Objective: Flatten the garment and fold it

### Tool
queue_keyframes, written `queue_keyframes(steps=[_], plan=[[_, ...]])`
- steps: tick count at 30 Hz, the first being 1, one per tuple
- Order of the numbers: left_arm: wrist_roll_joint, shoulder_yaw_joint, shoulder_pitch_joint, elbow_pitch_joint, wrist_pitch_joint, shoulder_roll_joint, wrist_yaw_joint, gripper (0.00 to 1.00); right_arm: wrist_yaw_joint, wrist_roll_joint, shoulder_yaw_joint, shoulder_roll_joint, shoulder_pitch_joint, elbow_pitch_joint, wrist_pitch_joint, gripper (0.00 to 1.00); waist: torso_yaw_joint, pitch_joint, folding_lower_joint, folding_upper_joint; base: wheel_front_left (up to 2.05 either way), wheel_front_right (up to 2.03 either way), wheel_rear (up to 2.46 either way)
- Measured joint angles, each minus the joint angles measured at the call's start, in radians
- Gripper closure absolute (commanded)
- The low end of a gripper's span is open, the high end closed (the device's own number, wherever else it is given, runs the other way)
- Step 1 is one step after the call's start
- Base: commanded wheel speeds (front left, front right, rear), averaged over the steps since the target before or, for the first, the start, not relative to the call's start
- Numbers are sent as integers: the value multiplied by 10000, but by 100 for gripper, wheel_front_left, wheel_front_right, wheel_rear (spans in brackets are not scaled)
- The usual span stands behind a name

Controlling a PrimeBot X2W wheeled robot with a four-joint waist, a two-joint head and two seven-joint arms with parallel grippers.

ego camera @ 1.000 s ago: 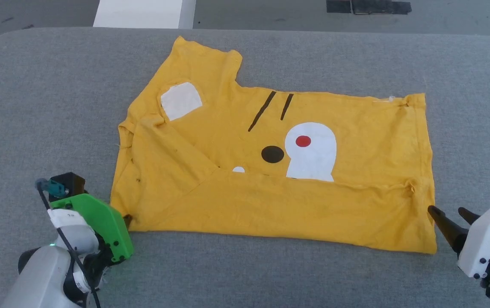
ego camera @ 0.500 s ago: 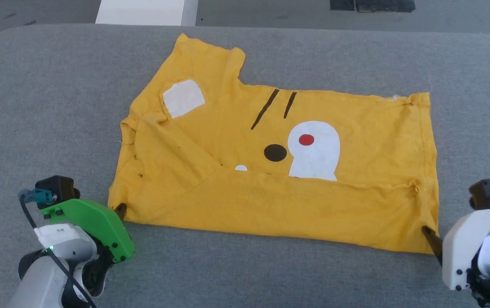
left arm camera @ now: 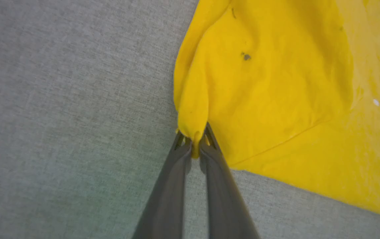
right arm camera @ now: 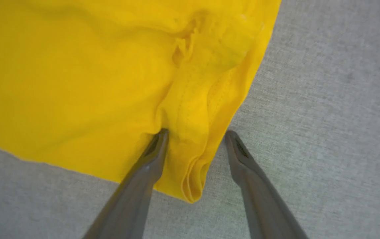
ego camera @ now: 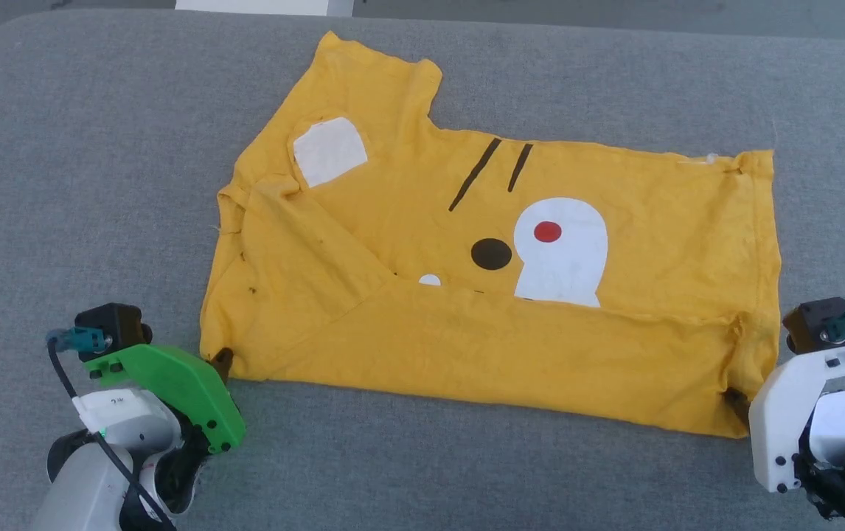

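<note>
The garment's [ego camera: 496, 346] folded near flap covers the lower edge of the large white patch [ego camera: 561, 251] and most of a small white patch [ego camera: 430, 279]. Its near left corner is partly hidden, pinched between the left claw's [left arm camera: 195, 139] fingers.

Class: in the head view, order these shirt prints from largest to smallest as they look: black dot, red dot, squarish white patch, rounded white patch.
On the garment:
1. Rounded white patch
2. Squarish white patch
3. Black dot
4. Red dot

Yellow garment [ego camera: 467, 346] partly folded on grey table [ego camera: 98, 147]
</note>
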Motion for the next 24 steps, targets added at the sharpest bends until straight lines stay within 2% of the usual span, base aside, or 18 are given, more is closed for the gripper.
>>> queue_keyframes(steps=[10, 17, 20, 24], plan=[[-109, 387, 147, -318, -75, 199, -56, 100, 2, 848, -443, -92, -132, -134, -107, 100, -114, -864, 0, 0, 0, 0, 0], [-178, 570, 1112, -1269, 307, 533, 462, 100, 6, 1087, -909, -435, 151, -575, 648, 100, -172, -1732, 0, 0, 0, 0, 0], [-211, 525, 1746, -1549, 422, 527, 644, 100, 8, 1131, -1062, -464, 554, -560, 899, 100, -161, -2018, 0, 1, 0, 0, 0], [-405, 428, 2581, -1452, 437, 247, 761, 100, 8, 1112, -1200, -374, 1066, -343, 1066, 100, -94, -2233, 0, 0, 0, 0, 0]])
